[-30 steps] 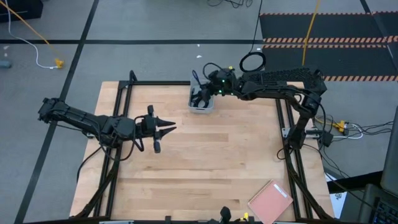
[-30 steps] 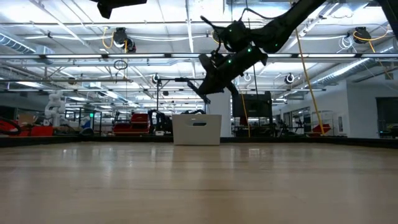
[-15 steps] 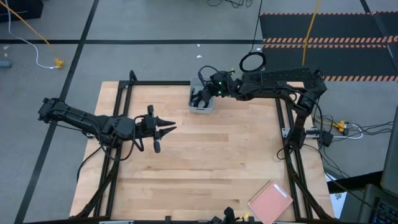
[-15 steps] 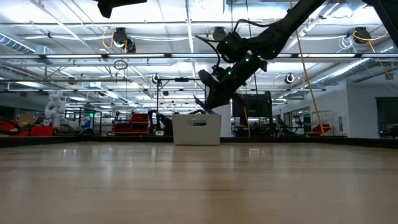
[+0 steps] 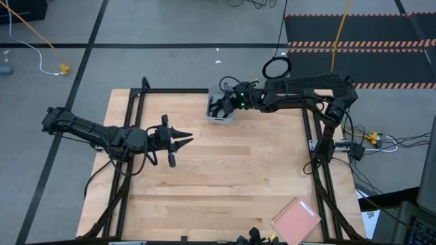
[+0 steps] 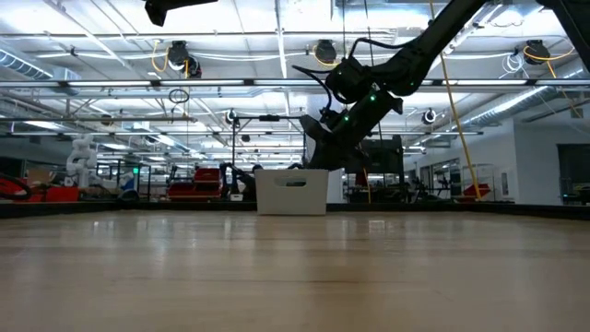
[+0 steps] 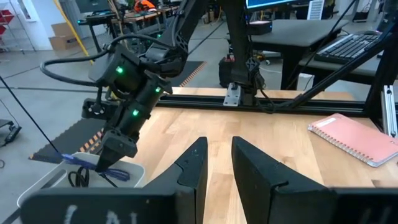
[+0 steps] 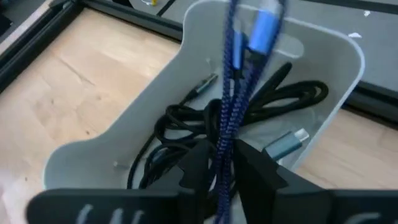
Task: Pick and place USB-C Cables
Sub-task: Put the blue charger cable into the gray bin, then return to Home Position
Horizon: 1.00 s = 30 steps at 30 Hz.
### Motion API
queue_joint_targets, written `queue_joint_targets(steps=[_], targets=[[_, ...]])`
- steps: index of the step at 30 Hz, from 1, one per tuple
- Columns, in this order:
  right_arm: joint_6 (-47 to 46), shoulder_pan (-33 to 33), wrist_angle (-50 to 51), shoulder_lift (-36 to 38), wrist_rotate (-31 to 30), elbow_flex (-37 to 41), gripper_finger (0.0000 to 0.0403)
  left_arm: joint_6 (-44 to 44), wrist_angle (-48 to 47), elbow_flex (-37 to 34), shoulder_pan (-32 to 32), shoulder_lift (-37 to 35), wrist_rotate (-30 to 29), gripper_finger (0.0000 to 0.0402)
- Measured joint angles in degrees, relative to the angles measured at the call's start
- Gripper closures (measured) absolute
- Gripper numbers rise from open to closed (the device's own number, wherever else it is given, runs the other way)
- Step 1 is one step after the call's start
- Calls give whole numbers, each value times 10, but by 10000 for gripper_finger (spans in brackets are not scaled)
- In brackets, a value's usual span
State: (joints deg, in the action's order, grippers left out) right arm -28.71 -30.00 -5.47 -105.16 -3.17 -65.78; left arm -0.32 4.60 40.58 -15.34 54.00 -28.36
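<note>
right gripper: clamped on blue-purple cable, over white bin at far edge
black cables: in bin
left gripper: fingers apart, mid-left

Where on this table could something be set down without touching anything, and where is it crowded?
Bare wood lies between the left gripper, the white bin and the pink notebook. It is crowded at the bin: the right gripper holds the blue cable over the black cables.

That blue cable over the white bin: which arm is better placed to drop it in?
The right: its gripper already pinches the blue cable above the white bin. The left gripper waits mid-table, jaws open.
</note>
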Motion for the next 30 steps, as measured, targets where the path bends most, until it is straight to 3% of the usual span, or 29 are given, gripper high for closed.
queue_joint_targets(steps=[8,15,20,30], targets=[[13,0,-29,6,4,1,289,-2,0,0,0,0,0,325],[69,19,-7,72,24,1,278,0,0,0,0,0,0,325],[154,76,41,154,48,22,278,1,0,0,-1,0,0,325],[266,226,-6,389,46,184,277,5,-1,0,-1,0,0,325]])
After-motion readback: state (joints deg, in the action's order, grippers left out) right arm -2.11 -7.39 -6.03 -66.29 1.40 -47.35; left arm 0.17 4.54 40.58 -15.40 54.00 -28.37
